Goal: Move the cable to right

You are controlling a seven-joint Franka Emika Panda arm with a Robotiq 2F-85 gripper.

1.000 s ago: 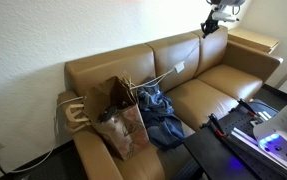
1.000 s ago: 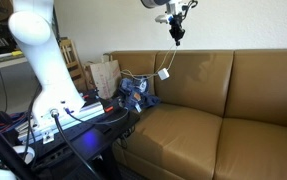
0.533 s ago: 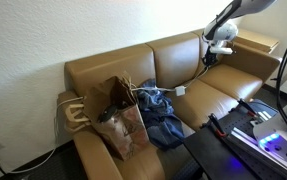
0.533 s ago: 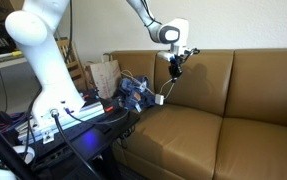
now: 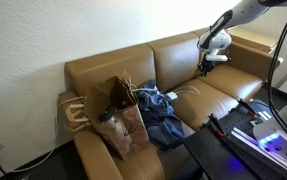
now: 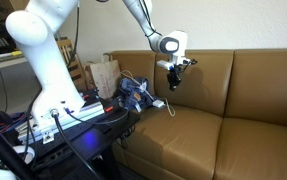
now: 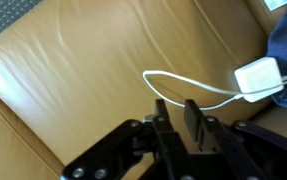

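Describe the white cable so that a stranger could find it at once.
On the brown leather sofa, look at the seat beside the heap of blue denim. The cable lies there: a thin white cord ending in a white rectangular plug, unlike the beige rope handles of the paper bag.

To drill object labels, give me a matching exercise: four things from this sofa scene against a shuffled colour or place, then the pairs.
1 cable
2 paper bag
3 denim clothes
4 gripper

a blue, heaped beside the bag
b dark, above the sofa seat
c white, lying on the seat
d brown, at the sofa's end

Pairs: 1-c, 2-d, 3-a, 4-b
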